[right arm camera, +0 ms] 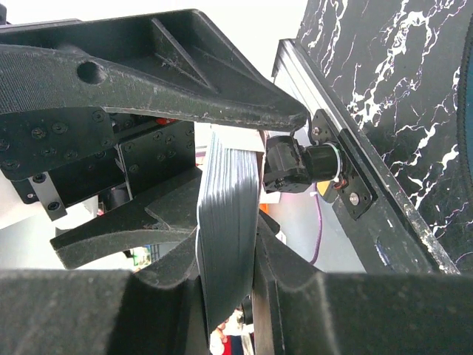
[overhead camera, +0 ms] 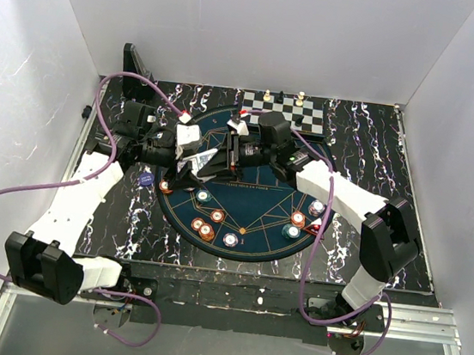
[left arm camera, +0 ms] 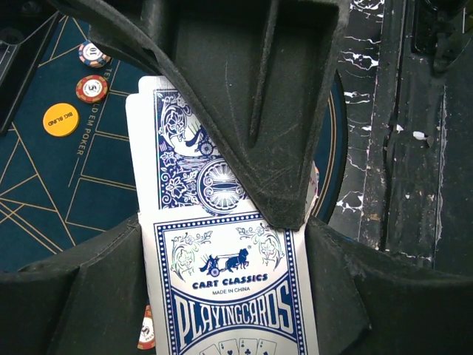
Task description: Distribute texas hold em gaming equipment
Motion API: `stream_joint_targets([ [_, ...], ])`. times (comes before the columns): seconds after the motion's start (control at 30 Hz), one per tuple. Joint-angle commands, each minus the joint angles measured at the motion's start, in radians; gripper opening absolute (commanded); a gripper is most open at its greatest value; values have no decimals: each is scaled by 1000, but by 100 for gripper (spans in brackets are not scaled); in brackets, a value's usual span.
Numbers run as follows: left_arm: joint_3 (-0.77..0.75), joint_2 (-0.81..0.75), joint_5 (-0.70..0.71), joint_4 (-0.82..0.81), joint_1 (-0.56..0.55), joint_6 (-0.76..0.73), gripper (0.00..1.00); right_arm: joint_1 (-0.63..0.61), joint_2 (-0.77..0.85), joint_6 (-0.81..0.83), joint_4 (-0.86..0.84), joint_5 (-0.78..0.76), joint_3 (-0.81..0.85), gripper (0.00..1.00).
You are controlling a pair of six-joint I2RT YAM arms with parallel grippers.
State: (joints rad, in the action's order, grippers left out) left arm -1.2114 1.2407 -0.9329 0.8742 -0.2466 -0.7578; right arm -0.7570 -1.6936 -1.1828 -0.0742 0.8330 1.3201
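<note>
My two grippers meet above the round dark-blue mat (overhead camera: pixel 256 199). My left gripper (overhead camera: pixel 194 162) (left arm camera: pixel 229 285) is shut on a blue-and-white playing-card box (left arm camera: pixel 233 296). A deck of blue-backed cards (left arm camera: pixel 181 148) sticks out of the box. My right gripper (overhead camera: pixel 224 159) (right arm camera: pixel 229 288) is shut on that deck (right arm camera: pixel 225 222), seen edge-on. Several poker chips lie on the mat: orange (overhead camera: pixel 206 231), teal (overhead camera: pixel 292 231), white (overhead camera: pixel 230 239). A blue chip (overhead camera: pixel 145 178) lies left of the mat. A yellow disc (left arm camera: pixel 60 119) and several chips (left arm camera: pixel 92 89) show in the left wrist view.
A black-and-white chessboard (overhead camera: pixel 296 116) with a few pieces stands at the back of the black marbled table (overhead camera: pixel 377 160). A red marker (overhead camera: pixel 312 228) lies at the mat's right edge. White walls enclose the table on three sides.
</note>
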Motion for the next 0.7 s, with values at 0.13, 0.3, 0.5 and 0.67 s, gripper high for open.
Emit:
stream_joint_targets([
  [0.13, 13, -53, 48, 25, -5, -34, 45, -1, 14, -5, -45, 5, 24, 21],
  [0.3, 13, -61, 54, 55, -6, -28, 27, 1, 20, 11, -23, 0, 21, 42],
  [0.5, 30, -58, 26, 71, -6, -20, 8, 27, 57, 61, 48, -12, -4, 53],
  [0.67, 33, -53, 9, 60, -6, -20, 6, 35, 51, 66, 60, -17, 7, 57],
])
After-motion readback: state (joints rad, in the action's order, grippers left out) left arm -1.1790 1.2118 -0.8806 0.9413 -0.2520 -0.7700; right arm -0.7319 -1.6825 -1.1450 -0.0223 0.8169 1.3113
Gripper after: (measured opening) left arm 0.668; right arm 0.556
